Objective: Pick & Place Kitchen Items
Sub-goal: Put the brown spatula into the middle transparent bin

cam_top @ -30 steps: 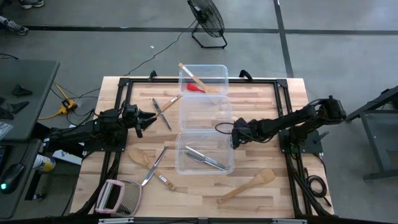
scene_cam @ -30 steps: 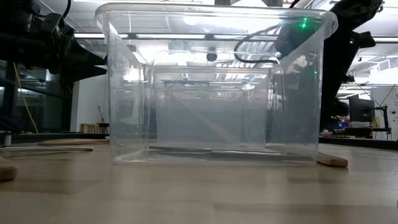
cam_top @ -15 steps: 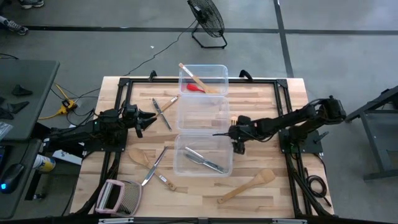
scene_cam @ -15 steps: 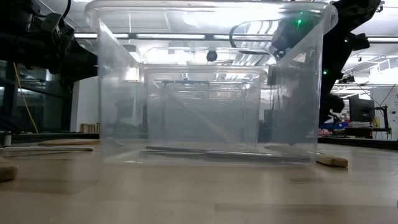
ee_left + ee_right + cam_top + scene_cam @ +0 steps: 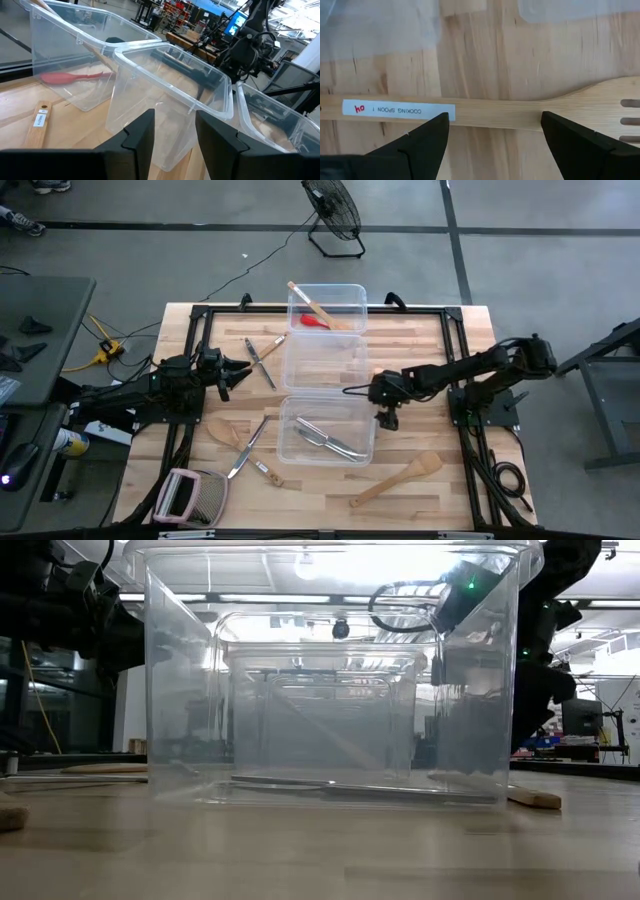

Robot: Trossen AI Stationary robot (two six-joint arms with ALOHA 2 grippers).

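Three clear tubs stand in a row down the table's middle. The far tub point(image 5: 352, 292) holds a red utensil point(image 5: 315, 321) and a wooden spoon point(image 5: 310, 304). Silver cutlery point(image 5: 328, 436) lies in the near tub point(image 5: 288, 450). My right gripper point(image 5: 385, 418) hangs open and tilted downward just right of the near tub, touching nothing. Its wrist view shows a labelled slotted wooden spatula point(image 5: 520, 112) flat on the table beyond its open fingers point(image 5: 427, 140). My left gripper point(image 5: 240, 370) waits open and level at the left, facing the tubs point(image 5: 170, 65).
The slotted spatula point(image 5: 400, 478) lies just right of the tubs. Left of the tubs lie a wooden spoon point(image 5: 222, 430), silver cutlery point(image 5: 262, 360) and more cutlery point(image 5: 245, 448). A pink-handled grater point(image 5: 185, 496) sits at the front left. The middle tub point(image 5: 292, 375) holds nothing.
My right gripper has drawn back from the near tub's far right corner and rolled about its own line. The near tub has slid slightly left, and the cutlery inside has shifted.
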